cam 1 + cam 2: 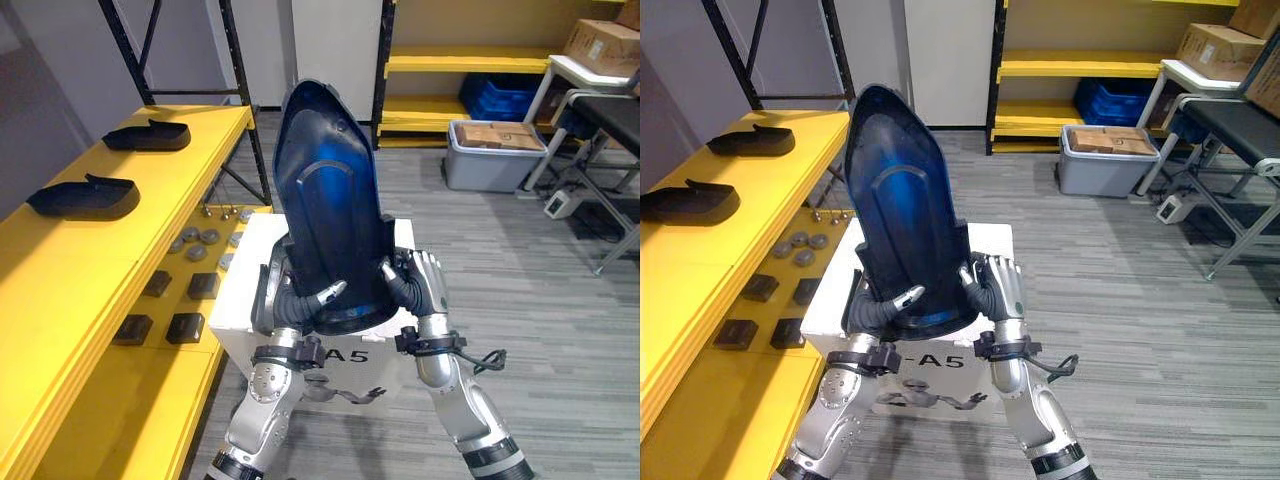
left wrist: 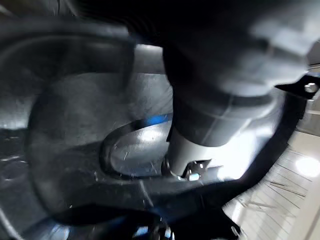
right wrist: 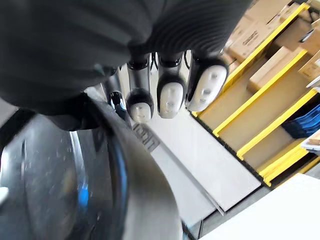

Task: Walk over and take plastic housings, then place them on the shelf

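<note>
Yellow shelf (image 1: 90, 260) runs along robot's left, top level and a lower level both in view. Grey plank floor (image 1: 520, 300) to the right.

Plastic housing (image 1: 325, 200): large, dark, glossy w/ blue sheen, held off the ground in front of robot, betw. both hands, above a white box (image 1: 245, 270). Long axis roughly upright, top leaning a little away from the camera. Narrow rounded end up, broad end down at the hands. Hollow inner face toward the camera.

L hand (image 1: 290, 305): arm rises from lower left, ribbed cover against housing's lower left edge. Thumb (image 2: 195, 145) pressed on the inner face; other fingers go behind the shell, hidden. Reads as a pinch grip on the housing.

R hand (image 1: 420, 285): arm rises from lower right, forearm near vertical. Thumb at the housing's right rim, on the inner side; fingers outside it, nearly straight. Not closed round that edge.

Hard to make out: L wrist view blurred, detail poor. Housing covers most of the white box top.

Two dark housings on shelf's top level, near one (image 1: 85, 198) and far one (image 1: 148, 135), well apart, both lying flat.

Lower level: grey discs (image 1: 195, 240) and dark blocks (image 1: 170, 305). Grey bin (image 1: 490, 160) w/ a carton in it on the floor further back
</note>
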